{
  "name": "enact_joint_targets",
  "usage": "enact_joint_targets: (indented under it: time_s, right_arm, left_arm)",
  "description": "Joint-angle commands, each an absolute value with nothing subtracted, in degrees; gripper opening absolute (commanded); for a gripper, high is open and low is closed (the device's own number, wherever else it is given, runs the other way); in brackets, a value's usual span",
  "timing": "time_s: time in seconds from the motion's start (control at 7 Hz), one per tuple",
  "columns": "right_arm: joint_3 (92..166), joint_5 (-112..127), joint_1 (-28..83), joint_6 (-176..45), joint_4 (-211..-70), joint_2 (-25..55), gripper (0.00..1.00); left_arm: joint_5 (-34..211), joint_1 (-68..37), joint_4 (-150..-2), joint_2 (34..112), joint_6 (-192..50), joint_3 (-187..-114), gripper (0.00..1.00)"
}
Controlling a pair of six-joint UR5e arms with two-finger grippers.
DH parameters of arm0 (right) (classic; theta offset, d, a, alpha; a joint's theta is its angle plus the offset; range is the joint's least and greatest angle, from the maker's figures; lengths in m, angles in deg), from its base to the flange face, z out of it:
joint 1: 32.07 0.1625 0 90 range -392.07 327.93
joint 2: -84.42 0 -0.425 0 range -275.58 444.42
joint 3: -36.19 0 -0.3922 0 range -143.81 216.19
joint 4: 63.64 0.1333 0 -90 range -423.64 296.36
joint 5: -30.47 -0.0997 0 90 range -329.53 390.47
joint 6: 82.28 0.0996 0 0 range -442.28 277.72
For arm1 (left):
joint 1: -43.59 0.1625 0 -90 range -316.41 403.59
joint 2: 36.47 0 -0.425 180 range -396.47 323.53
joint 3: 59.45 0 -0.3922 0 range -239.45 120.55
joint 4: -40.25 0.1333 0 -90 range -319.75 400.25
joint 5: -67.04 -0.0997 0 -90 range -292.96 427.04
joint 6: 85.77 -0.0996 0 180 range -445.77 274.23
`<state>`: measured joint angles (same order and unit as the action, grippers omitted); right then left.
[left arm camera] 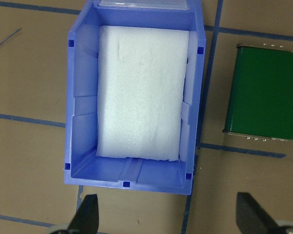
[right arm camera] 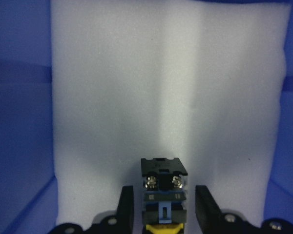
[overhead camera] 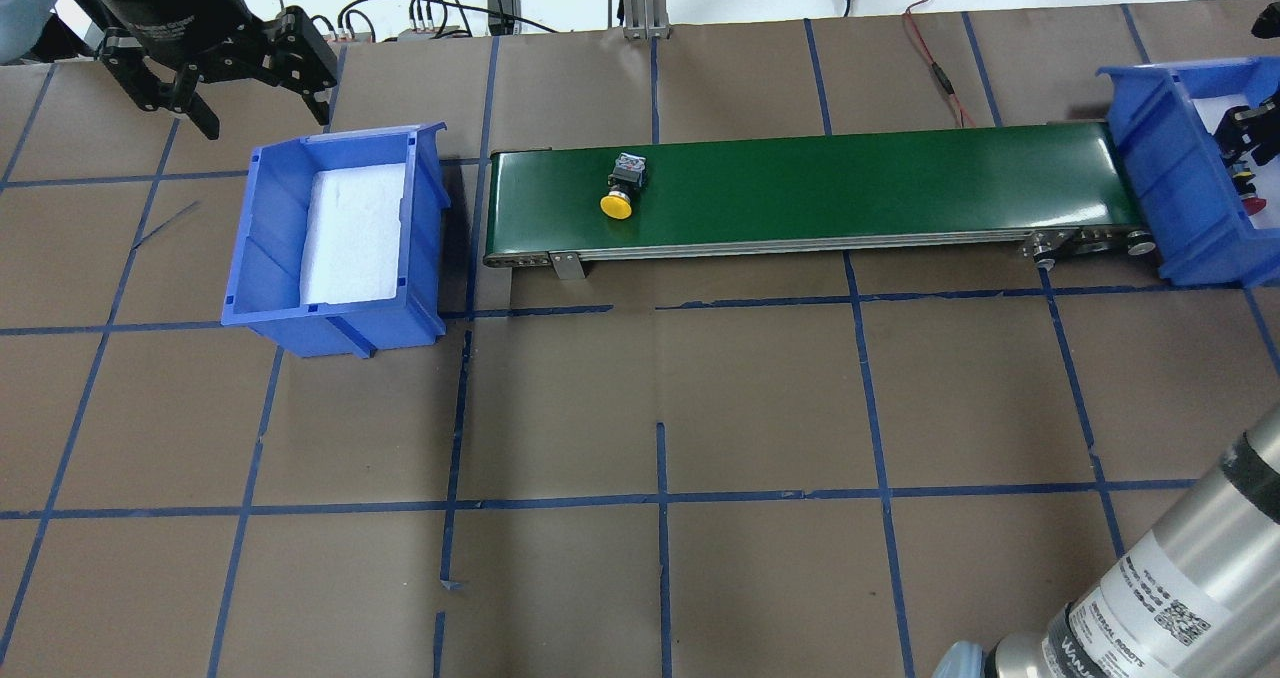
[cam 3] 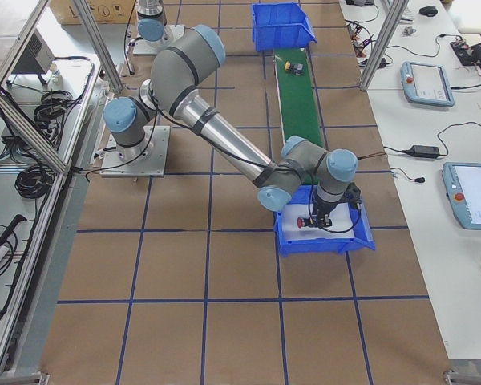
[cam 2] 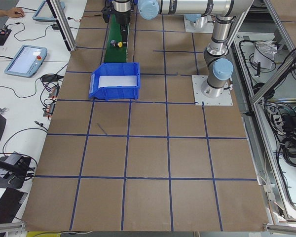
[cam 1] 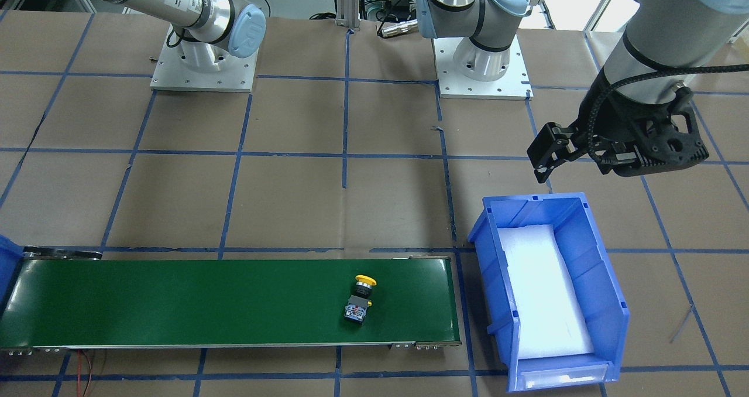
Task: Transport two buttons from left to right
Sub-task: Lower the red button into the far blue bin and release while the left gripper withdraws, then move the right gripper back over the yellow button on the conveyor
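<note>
The yellow button (cam 1: 363,297) lies on its side on the green conveyor belt (cam 1: 175,303), near the end by the left blue bin (cam 1: 597,256); it also shows from overhead (overhead camera: 622,186). My left gripper (overhead camera: 250,78) hangs open and empty behind that bin, whose white foam is bare (left arm camera: 141,92). My right gripper (right arm camera: 164,195) is down inside the right blue bin (overhead camera: 1150,158). Its fingers (right arm camera: 127,204) straddle the other button (right arm camera: 164,183) with small gaps on both sides. That button's red cap (cam 3: 302,222) shows in the exterior right view.
The belt runs between the two bins. Brown paper with a blue tape grid covers the table. Both arm bases (cam 1: 483,63) stand at the robot's side. Cables, tablets (cam 3: 427,83) and a person's hand (cam 2: 12,12) sit on side benches.
</note>
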<state>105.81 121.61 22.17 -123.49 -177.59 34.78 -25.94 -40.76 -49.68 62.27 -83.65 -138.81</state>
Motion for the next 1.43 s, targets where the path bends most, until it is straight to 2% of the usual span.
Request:
enact_joint_targets:
  time_s: [0.0, 0.14, 0.29, 0.57, 1.29]
  right_arm:
    - [104.92, 120.56, 22.68, -124.99, -173.8, 30.91, 0.58]
    - [104.92, 120.55, 24.25, -124.99, -172.12, 28.89, 0.73]
    - [104.92, 120.73, 26.62, -124.82, -170.19, 26.78, 0.74]
    - [105.0, 120.64, 31.63, -122.98, -167.45, 23.61, 0.97]
    - [105.97, 120.38, 47.71, -91.38, -167.97, 23.51, 0.93]
  left_arm:
    - [-25.86, -41.66, -49.84, 62.84, -83.66, -138.2, 1.0]
    - [-25.42, -41.67, -49.67, 62.93, -83.66, -138.11, 1.0]
    - [-25.59, -41.67, -49.84, 62.76, -83.66, -138.2, 1.0]
    - [-25.33, -41.67, -49.67, 63.11, -83.75, -138.2, 1.0]
    - [-25.24, -42.28, -49.58, 63.11, -83.75, -138.72, 1.0]
